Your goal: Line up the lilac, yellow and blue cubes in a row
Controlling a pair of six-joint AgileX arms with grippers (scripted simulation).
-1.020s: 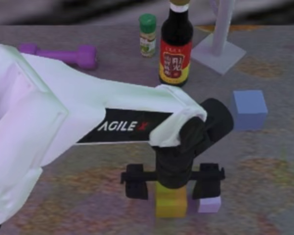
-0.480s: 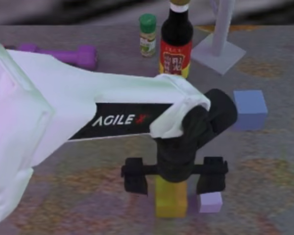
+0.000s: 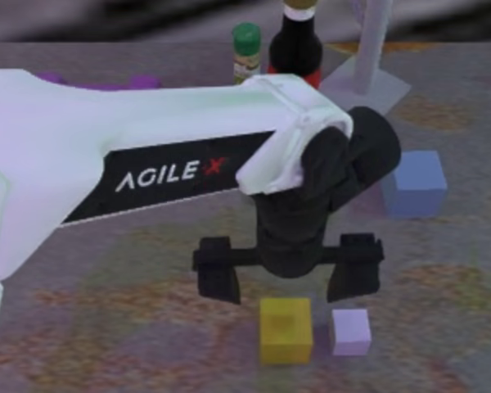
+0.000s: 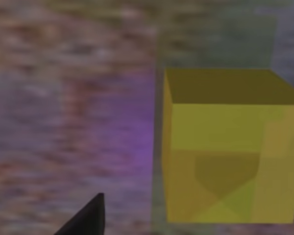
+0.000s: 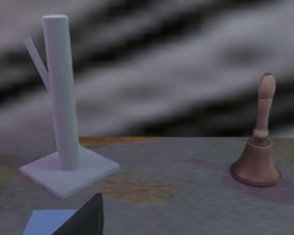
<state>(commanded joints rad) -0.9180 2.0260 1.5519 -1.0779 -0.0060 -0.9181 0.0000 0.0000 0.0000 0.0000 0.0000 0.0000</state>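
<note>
Near the table's front edge our left gripper (image 3: 288, 280) hangs wide open and empty above the yellow cube (image 3: 286, 329), which sits just beside the lilac cube (image 3: 349, 331) to start the row, blue cube (image 3: 415, 182) well apart, right arm unseen.

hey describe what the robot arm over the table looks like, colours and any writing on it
The left arm has a glossy white shell carrying a black panel with white AGILEX lettering, its X red. Its wrist is matte black, ending in the left gripper: a black crossbar with two blocky black fingers.
</note>
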